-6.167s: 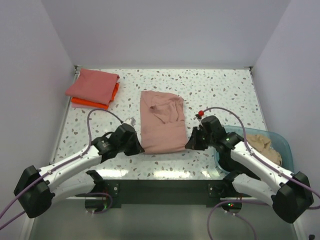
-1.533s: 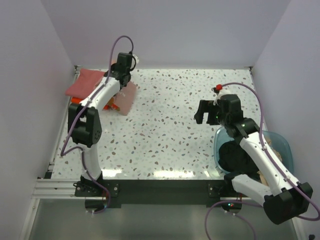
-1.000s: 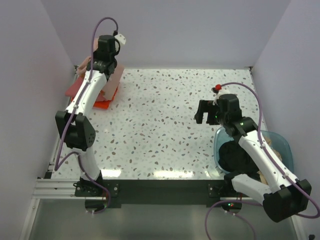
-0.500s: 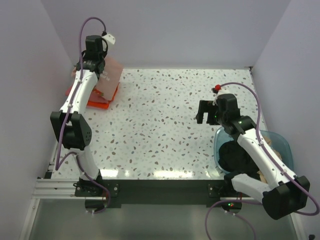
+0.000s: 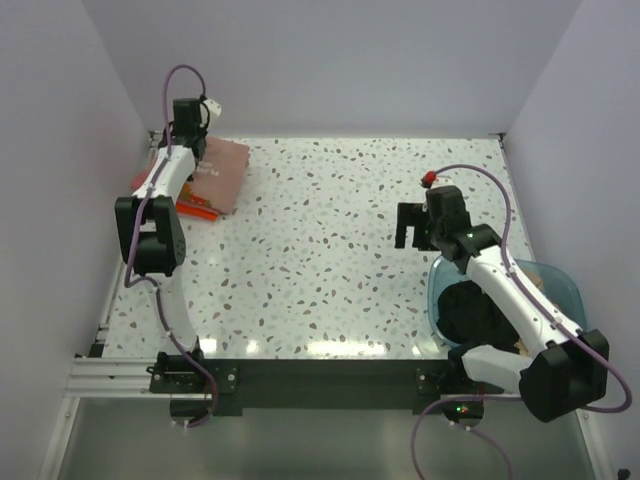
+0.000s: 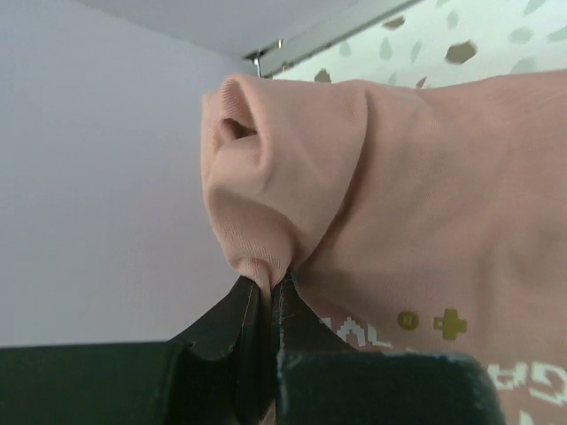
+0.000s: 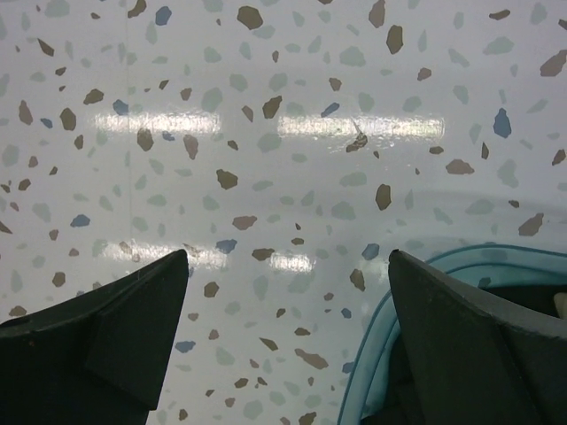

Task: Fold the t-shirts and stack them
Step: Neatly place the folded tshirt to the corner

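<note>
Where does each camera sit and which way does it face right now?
Top external: above and behind the robot, looking down over the speckled white table; left arm and right arm show.
Left wrist: at the far left corner, facing the dusty pink printed cloth t-shirt; left gripper shows, jaws shut on a fold.
Right wrist: looks down at table beside the translucent blue plastic tub; right gripper shows, jaws open.
Shared: top and left wrist, the pink t-shirt; top and right wrist, the tub.
</note>
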You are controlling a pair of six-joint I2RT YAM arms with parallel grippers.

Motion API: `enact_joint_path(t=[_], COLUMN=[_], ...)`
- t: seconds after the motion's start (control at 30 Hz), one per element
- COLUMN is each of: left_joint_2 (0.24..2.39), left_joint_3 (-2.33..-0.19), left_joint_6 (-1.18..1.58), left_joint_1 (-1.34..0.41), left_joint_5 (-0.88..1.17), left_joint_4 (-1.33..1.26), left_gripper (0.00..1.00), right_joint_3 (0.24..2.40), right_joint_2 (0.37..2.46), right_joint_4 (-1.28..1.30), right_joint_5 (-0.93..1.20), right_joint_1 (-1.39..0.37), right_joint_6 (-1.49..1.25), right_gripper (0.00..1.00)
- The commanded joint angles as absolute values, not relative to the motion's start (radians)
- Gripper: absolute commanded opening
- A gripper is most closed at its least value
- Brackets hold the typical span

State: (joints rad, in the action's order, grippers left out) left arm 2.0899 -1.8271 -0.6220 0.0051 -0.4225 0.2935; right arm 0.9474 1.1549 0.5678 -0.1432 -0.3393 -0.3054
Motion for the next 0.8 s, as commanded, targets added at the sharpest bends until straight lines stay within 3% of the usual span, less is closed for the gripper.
enact_joint_path(t=[0.0,0.3,0.37,0.43,0.47,0.5,0.77], left_joint_2=[2.124,2.218,2.226,2.212,2.206,2.2,2.066], left_joint_3=[-1.897,-1.925,-1.939,-1.933,-1.925,-1.922,-2.11], left_joint_6=[-0.605,-0.546,-0.522,-0.503,-0.497,-0.489,-0.216], left_joint_1=[0.084,0.172,0.19,0.201,0.201,0.201,0.192], left_joint_5=[-0.423,-0.414,-0.408,-0.376,-0.377,-0.393,-0.33], left_joint_4=[0.212,0.183,0.187,0.201,0.198,0.189,0.365], left_gripper=[0.0,0.01,0.21,0.53,0.69,0.99,1.0], right_joint_3=[0.994,1.063,1.069,1.072,1.072,1.075,1.106], right_joint_2=[1.179,1.258,1.266,1.264,1.259,1.256,1.183], right_joint_4=[0.586,0.647,0.652,0.652,0.649,0.65,0.655], right_joint_5=[-0.19,-0.216,-0.213,-0.218,-0.216,-0.218,-0.201], right_joint_1=[-0.336,-0.336,-0.336,-0.336,-0.336,-0.336,-0.337], right_joint_6=[-0.299,-0.299,-0.298,-0.298,-0.298,-0.296,-0.302], right_gripper=[0.99,0.99,0.99,0.99,0.99,0.99,0.99])
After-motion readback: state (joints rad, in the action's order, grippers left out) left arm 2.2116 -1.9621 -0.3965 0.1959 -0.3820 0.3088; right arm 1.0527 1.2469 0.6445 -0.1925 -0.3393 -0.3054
